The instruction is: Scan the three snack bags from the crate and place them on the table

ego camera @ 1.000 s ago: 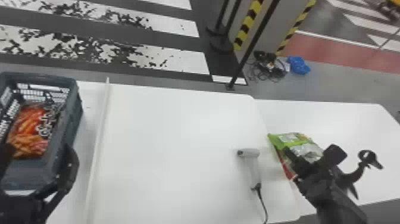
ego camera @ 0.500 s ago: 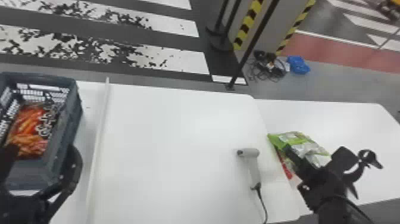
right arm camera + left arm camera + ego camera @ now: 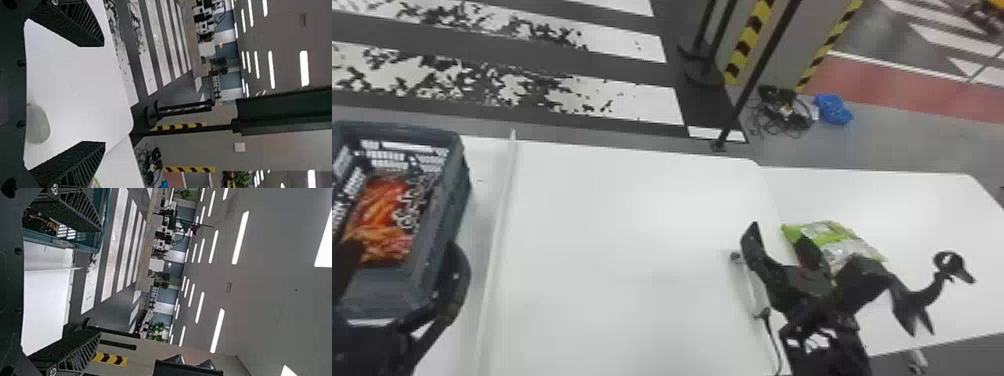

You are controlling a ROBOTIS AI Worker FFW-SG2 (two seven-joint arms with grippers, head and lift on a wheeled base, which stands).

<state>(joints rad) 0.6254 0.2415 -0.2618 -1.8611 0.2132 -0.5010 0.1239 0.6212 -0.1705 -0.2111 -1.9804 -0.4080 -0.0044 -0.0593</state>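
My right gripper [image 3: 781, 250] stands open above the scanner's side of the table, partly covering the pale scanner [image 3: 754, 287]. In the right wrist view this gripper [image 3: 104, 94] holds nothing, and the scanner [image 3: 38, 123] lies between and behind its fingers. Just beyond its right finger, a green snack bag [image 3: 847, 241] lies on the right-hand table; a green edge of the bag [image 3: 96, 182] shows beside one finger. An orange-red snack bag [image 3: 379, 205] lies in the grey crate [image 3: 463, 170]. Open over the crate's near end is my left gripper [image 3: 402, 282], empty in its wrist view [image 3: 100, 281].
A white raised strip [image 3: 499, 235] runs along the table [image 3: 627, 240] between the crate and the scanner. The scanner's cable [image 3: 772, 340] trails to the near edge. The second white table [image 3: 922, 210] adjoins on the right. A black post [image 3: 752, 85] stands behind the tables.
My right gripper has moved left, away from the green bag and over the scanner, and its fingers now show spread apart. The left arm has stayed nearly still at the crate.
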